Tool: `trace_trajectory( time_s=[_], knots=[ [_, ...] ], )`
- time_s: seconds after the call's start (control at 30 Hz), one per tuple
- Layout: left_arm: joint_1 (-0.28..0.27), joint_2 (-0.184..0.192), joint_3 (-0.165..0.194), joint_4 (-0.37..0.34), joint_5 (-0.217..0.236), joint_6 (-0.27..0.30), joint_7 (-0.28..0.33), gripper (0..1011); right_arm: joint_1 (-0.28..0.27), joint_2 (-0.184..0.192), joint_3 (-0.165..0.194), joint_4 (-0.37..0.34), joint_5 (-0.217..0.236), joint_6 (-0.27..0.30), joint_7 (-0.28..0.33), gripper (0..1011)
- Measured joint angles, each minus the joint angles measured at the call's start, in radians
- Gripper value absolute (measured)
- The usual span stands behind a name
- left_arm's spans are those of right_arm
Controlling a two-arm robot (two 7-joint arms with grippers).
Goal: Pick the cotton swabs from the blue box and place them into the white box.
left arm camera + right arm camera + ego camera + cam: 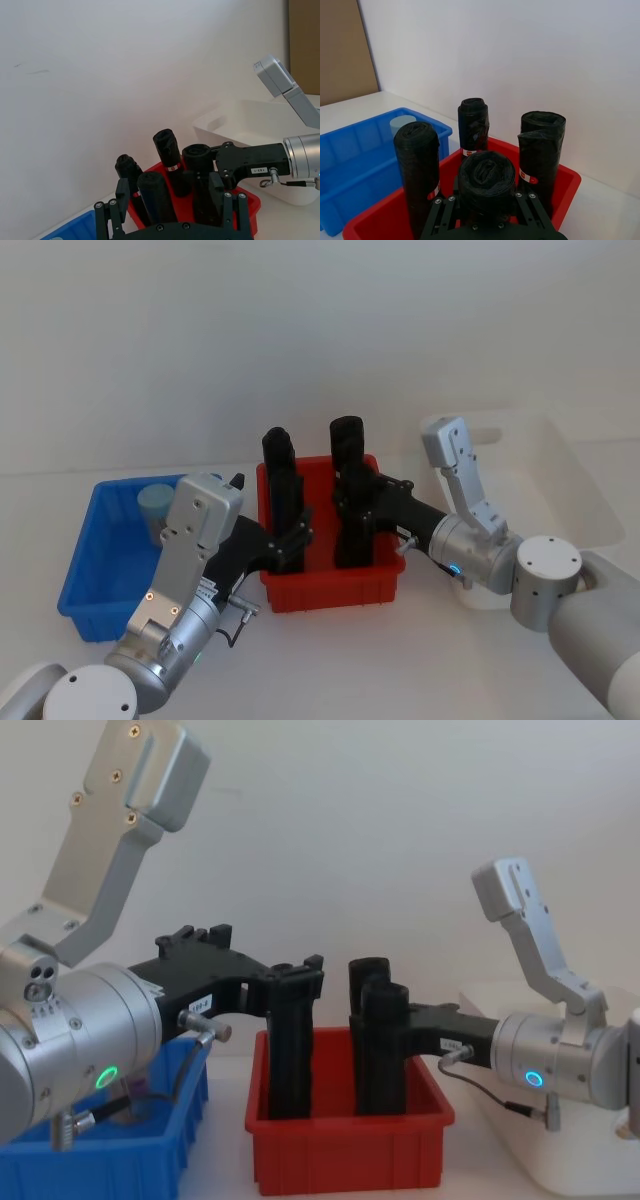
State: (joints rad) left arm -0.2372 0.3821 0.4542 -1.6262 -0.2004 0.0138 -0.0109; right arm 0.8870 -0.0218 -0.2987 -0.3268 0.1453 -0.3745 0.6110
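Head view: both grippers are at the tall black rolls [347,455] in the red plastic bin [335,590], left gripper [292,540] open and right gripper [355,512] closing; the pale-lidded cotton swab tub [155,504] is sitting half hidden in the left blue plastic box [95,570].

Left pincer [292,540] and right pincer [352,508] — the left open, the right still closing.

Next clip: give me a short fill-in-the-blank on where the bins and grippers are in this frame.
1. The bright blue plastic bin holds one pale-lidded cotton swab tub, and to its right stands the ____ plastic bin.
2. That middle bin holds four tall ____ rolls.
3. The left gripper and right gripper are both over the ____ bin.

Missing words: red; black; red
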Motion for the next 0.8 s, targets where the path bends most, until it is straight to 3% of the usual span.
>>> trace_trajectory(
  time_s=[0.13, 0.27, 0.8],
  knots=[
    [0.000, 0.000, 0.000, 0.000, 0.000, 0.000, 0.000, 1004, 0.002, -0.001, 0.003, -0.002, 0.003, -0.008, 0.002, 460],
    [0.000, 0.000, 0.000, 0.000, 0.000, 0.000, 0.000, 1004, -0.018, 0.005, 0.006, -0.056, 0.008, -0.003, 0.002, 436],
    [0.000, 0.000, 0.000, 0.000, 0.000, 0.000, 0.000, 1004, -0.229, 0.075, 0.022, -0.535, 0.058, 0.126, -0.082, 353]
  ],
)
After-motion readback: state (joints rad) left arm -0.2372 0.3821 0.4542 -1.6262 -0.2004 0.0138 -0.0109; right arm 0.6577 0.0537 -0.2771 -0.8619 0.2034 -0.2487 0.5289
